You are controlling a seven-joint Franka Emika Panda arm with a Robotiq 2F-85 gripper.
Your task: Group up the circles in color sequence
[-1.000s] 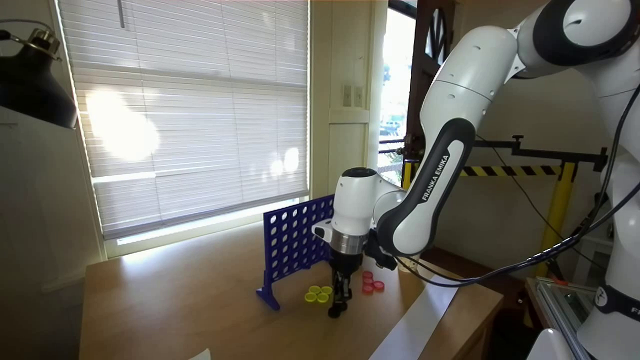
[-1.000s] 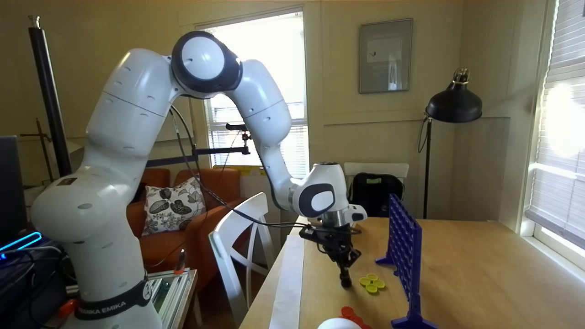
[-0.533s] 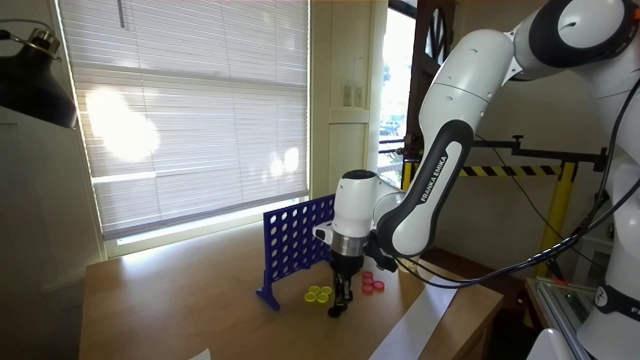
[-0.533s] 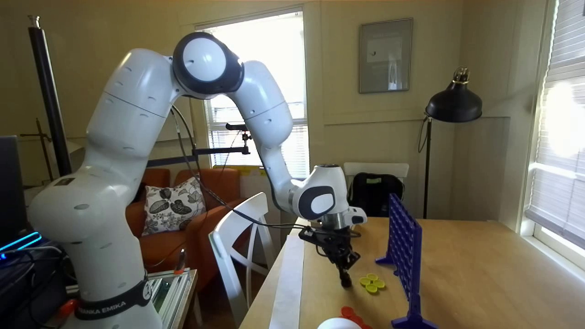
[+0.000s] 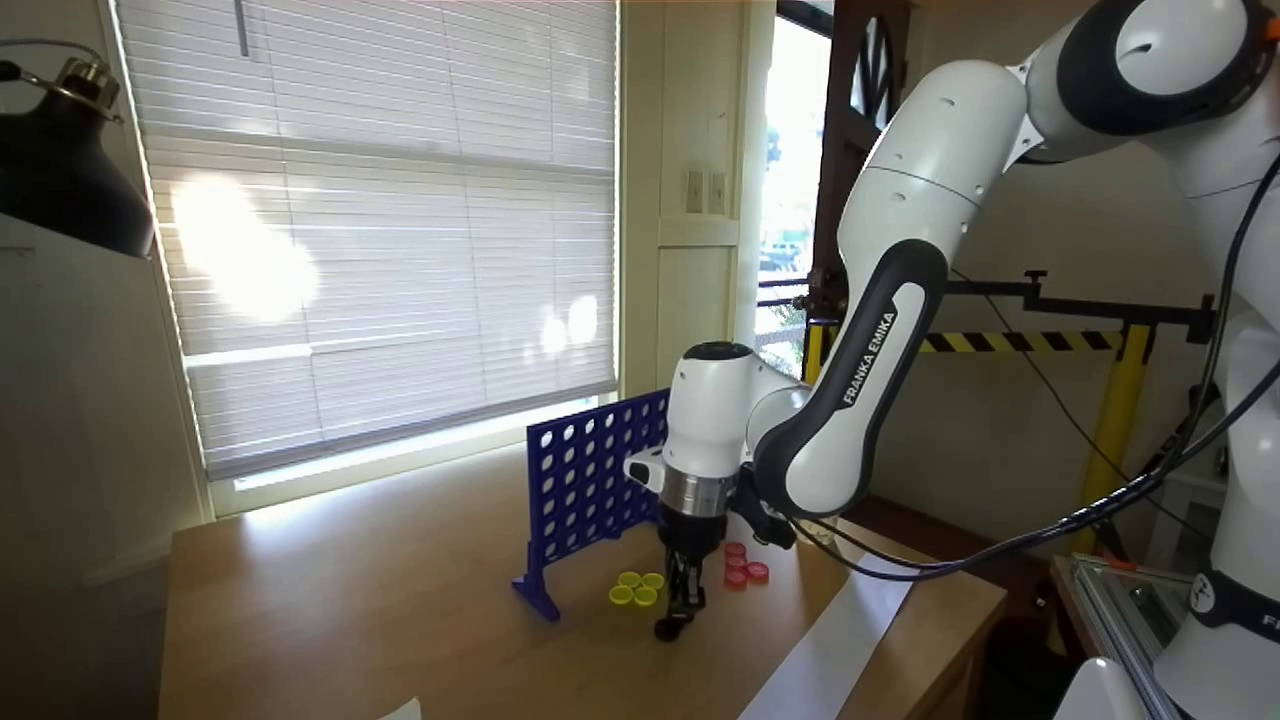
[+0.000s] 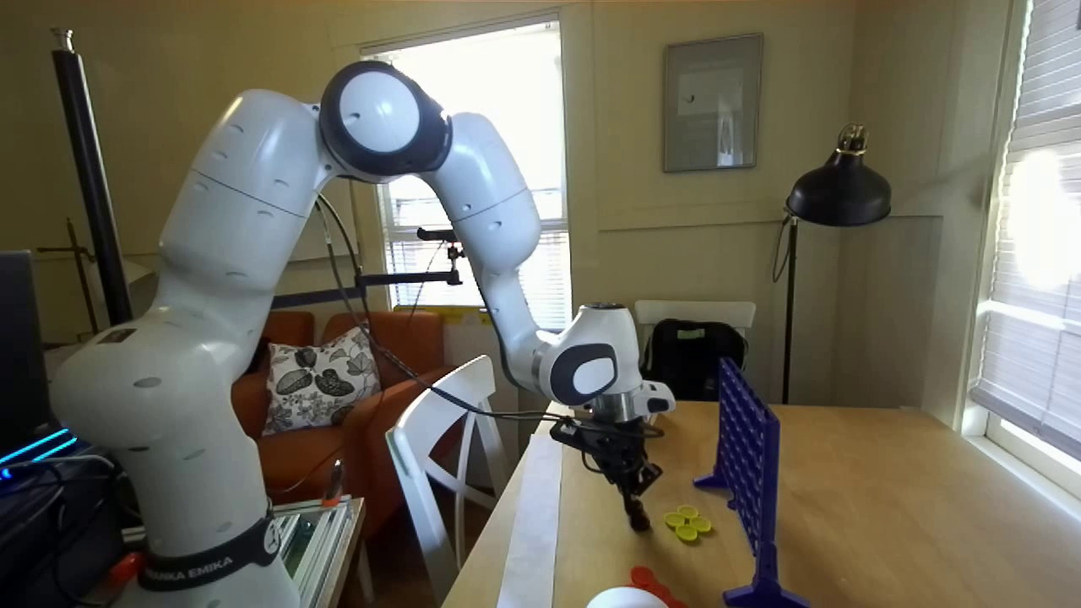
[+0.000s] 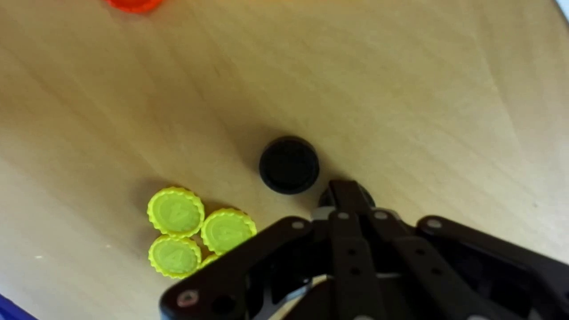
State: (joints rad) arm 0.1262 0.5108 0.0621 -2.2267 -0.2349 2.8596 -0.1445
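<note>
Since yellow circles (image 7: 189, 227) and red circles (image 5: 738, 575) already lay clustered, only black circles (image 7: 289, 165) near the pressed-together fingers (image 7: 348, 199) likely needed gathering.

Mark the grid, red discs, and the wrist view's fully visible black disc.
Grid (image 6: 748, 469): an exterior view, middle of its panel.
Red discs (image 5: 757, 570): an exterior view, rightmost one's top.
Black disc (image 7: 289, 165): wrist view, centre of its face.

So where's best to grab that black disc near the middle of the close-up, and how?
I'd pinch the black disc by its rim at two opposite points, coming straight down: it appears to lie flat on the table, so the low rim seems the only easy hold. The gripper is shut, so it would need to open first and probably avoid the yellow discs.
</note>
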